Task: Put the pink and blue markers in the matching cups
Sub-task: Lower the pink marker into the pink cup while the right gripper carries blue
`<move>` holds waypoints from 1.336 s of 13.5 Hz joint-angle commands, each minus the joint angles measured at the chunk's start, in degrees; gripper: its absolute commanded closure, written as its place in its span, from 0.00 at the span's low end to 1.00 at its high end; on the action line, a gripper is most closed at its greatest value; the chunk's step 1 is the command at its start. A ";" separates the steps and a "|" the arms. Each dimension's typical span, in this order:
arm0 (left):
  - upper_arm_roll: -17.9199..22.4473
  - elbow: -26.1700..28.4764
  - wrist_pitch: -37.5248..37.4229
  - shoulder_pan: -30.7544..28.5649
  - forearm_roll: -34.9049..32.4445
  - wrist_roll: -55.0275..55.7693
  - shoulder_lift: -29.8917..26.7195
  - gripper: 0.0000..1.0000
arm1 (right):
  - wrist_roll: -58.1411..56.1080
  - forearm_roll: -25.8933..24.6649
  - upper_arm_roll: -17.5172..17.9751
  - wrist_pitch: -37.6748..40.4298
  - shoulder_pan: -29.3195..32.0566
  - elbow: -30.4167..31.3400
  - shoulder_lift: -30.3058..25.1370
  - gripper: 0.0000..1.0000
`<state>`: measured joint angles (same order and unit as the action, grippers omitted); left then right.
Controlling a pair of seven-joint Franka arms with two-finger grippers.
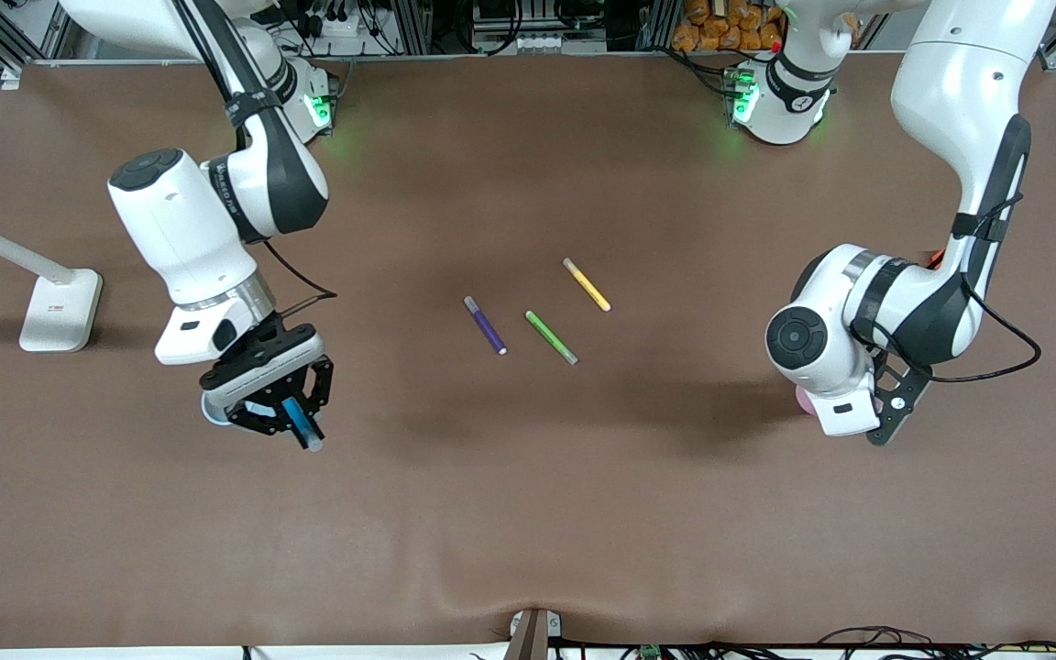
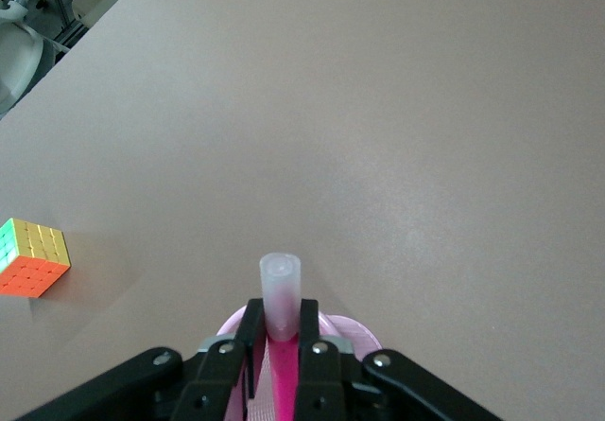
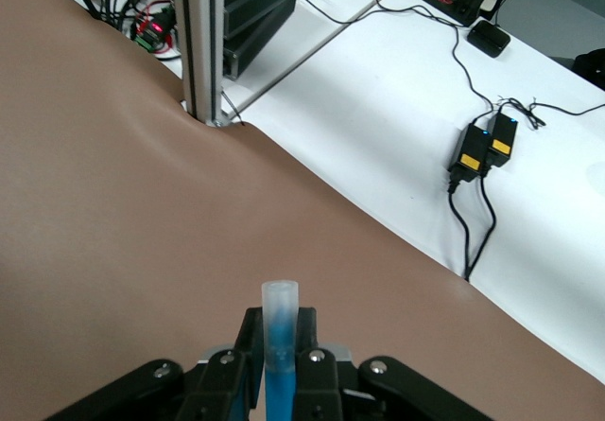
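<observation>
Neither marker is in its cup yet, but both are picked up and only the pink one hangs over its target. At the lower left of the front view, the right pincer (image 1: 294, 417) pinches the blue marker (image 1: 301, 423) upright, clear tip up in the right wrist view; a sliver of the pale blue cup (image 1: 210, 412) peeks out under the pincer's edge. At the right of the front view, the left pincer (image 1: 890, 412) is closed on the pink marker (image 2: 281, 298), and the left wrist view shows the pink cup (image 2: 350, 329) directly beneath it, its rim showing on either side of the fingers (image 2: 312, 364).

What remains, by my reading, is lining up the blue marker over its cup, and the drop for each: lower or release so each marker lands in its cup. The purple marker (image 1: 485, 324), green marker (image 1: 551, 336) and yellow marker (image 1: 587, 284) lie untouched mid-frame on the worktop (image 1: 528, 513).
</observation>
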<state>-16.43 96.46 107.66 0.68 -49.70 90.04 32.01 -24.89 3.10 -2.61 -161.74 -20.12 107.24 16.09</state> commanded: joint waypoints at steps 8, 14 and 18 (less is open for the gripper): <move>-0.27 -3.46 -1.14 0.20 -0.48 -1.52 -1.33 0.00 | -8.41 14.62 1.73 7.99 2.01 1.67 -2.73 1.00; -0.54 -10.85 -5.79 0.28 4.69 -20.55 -5.98 0.00 | -28.52 27.74 1.38 18.12 7.54 -1.06 -2.38 1.00; -2.73 -11.56 -5.97 -0.15 9.54 -28.15 -8.80 0.00 | -43.19 35.02 1.38 21.91 12.55 -2.29 -0.98 1.00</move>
<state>-18.17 84.90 102.74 0.68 -41.34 64.31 24.33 -61.24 34.19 -2.13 -141.47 -10.31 105.97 14.40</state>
